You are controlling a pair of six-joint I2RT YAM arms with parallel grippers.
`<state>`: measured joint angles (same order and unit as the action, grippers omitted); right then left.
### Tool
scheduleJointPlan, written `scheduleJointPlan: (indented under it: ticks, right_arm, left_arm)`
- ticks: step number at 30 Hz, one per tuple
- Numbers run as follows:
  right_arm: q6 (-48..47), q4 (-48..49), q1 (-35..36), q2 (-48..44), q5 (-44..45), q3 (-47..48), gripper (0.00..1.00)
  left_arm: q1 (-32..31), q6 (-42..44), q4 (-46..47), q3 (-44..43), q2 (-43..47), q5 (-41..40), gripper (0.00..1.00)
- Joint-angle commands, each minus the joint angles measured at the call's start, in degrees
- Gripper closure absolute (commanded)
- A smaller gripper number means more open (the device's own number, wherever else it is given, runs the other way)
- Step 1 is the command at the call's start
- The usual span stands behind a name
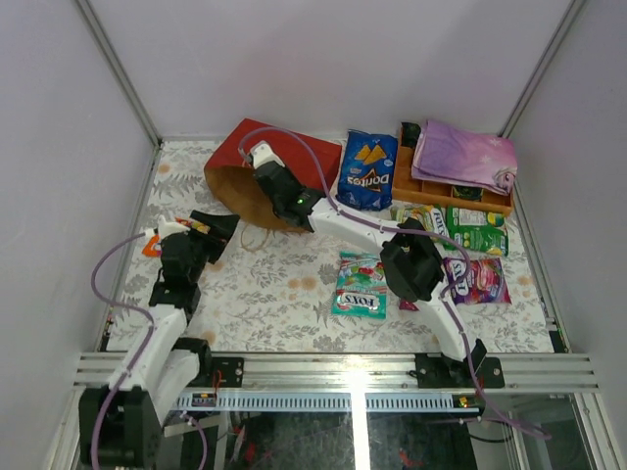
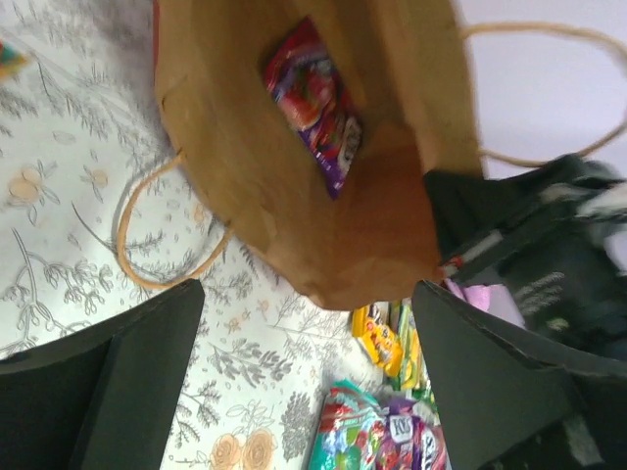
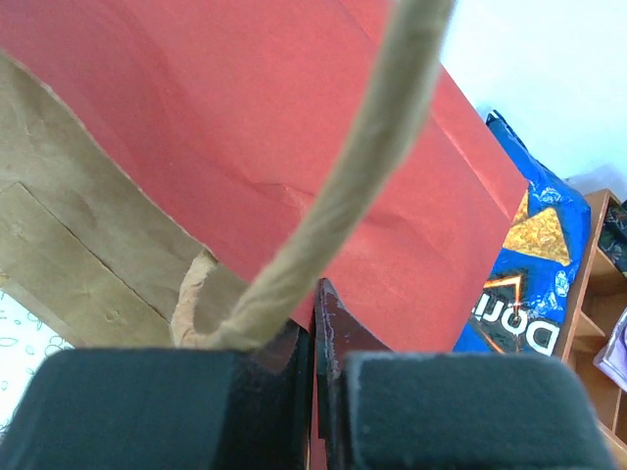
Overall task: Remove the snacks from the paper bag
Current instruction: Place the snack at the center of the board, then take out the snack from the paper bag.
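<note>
- One bag point(image 1: 238, 186) lies on its side at 11 o'clock on the table point(image 1: 274, 294), red outside and brown inside. Its mouth faces 7 o'clock.
- Two string handles show in the left wrist view: one point(image 2: 147, 240) looped on the table, the other point(image 2: 549, 93) lifted.
- One red-and-purple packet point(image 2: 313, 103) lies deep inside the bag.
- Two claws are at work.
- One, the right claw point(image 1: 259, 154), sits at the bag's top edge. Its fingers point(image 3: 176, 411) are pressed together on the red paper, with a handle running over them.
- The other, the left claw point(image 1: 214, 227), is at 9 o'clock, spread wide with nothing in it, facing the bag's mouth.
- Four packs outside can be counted surely: one blue Doritos point(image 1: 367, 171) at 12 o'clock touching the bag, one teal pack point(image 1: 360, 284) at 5 o'clock near the centre, one green pack point(image 1: 477, 230) at 3 o'clock, and one purple pack point(image 1: 477, 281) at 4 o'clock.
- One small yellow pack point(image 2: 377, 338) shows past the bag.
- One orange tray point(image 1: 446, 193) at 1 o'clock carries one folded purple cloth point(image 1: 465, 152).
</note>
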<state>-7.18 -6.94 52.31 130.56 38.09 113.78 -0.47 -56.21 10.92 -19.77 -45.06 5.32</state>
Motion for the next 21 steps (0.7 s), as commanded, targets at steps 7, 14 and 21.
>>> scheduleJointPlan:
  ticks: [7,14,21]
  right_arm:
    - [2.45,4.73,-0.66,-7.71,-0.78,-2.94,1.0]
    - [1.66,5.71,-0.68,-7.5,0.14,-3.34,1.0]
    - [2.34,5.29,-0.65,-6.38,-0.53,-2.66,1.0]
  left_arm:
    - [-9.49,-2.76,22.63,-5.03,-29.0,-1.27,0.38]
    - [-11.72,-2.69,28.12,-16.14,-44.4,-1.21,0.47]
    - [-12.69,-2.18,27.32,-25.04,-56.3,-3.63,0.48]
